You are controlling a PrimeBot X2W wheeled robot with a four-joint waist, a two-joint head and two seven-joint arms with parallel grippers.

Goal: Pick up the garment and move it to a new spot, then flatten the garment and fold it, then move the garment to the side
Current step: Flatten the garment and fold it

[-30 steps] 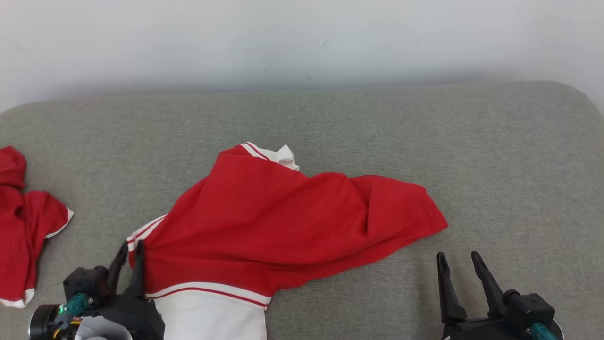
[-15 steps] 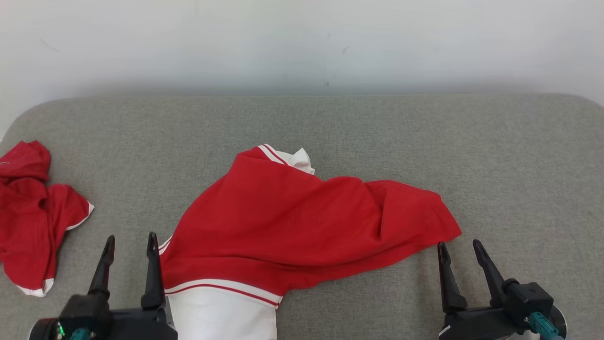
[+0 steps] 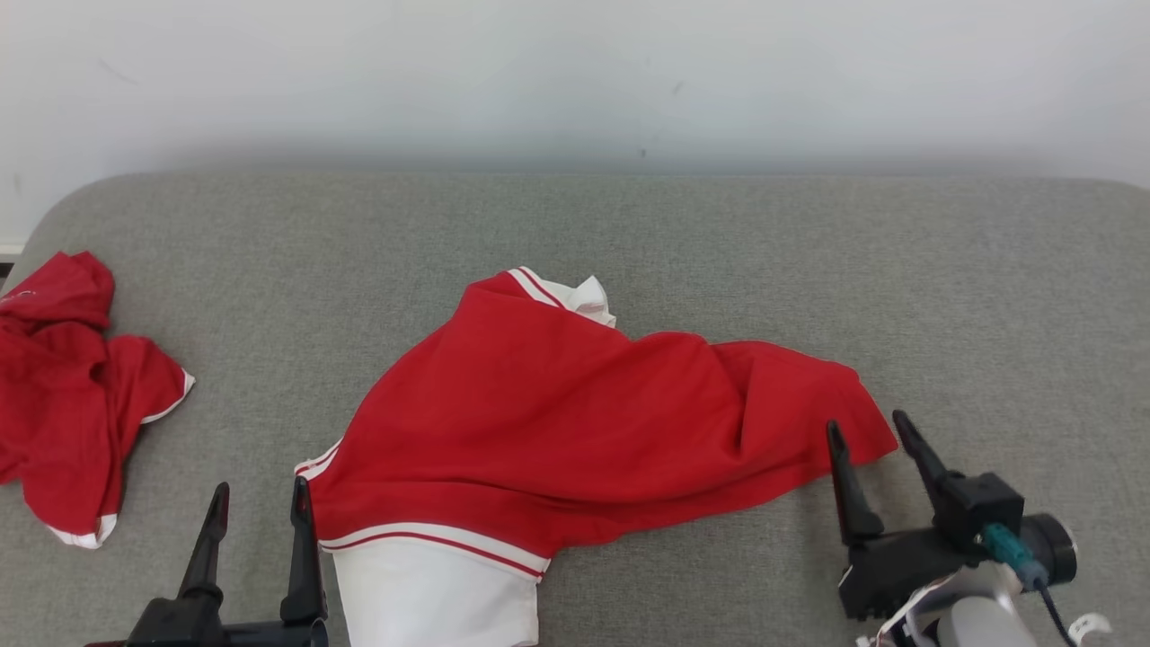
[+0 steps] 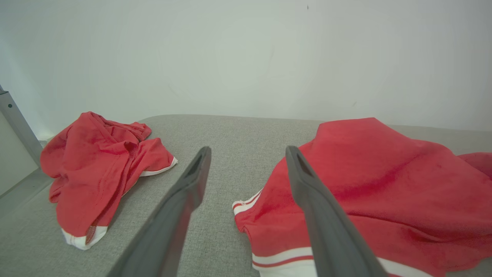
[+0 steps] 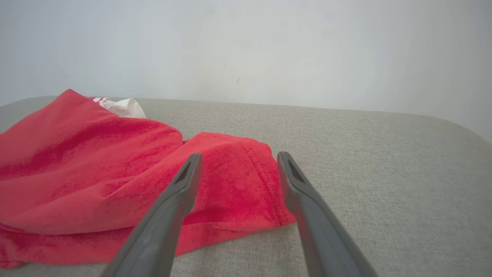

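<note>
While left pincer (image 3: 260,487) and right pincer (image 3: 865,421) gape empty | garment (image 3: 575,422) lies crumpled between them

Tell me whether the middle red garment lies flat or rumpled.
Rumpled: the middle red garment heaps in folds on the grey cushion, not flat.

Head looks down; low wrist views share garment (image 3: 557,422)
</note>
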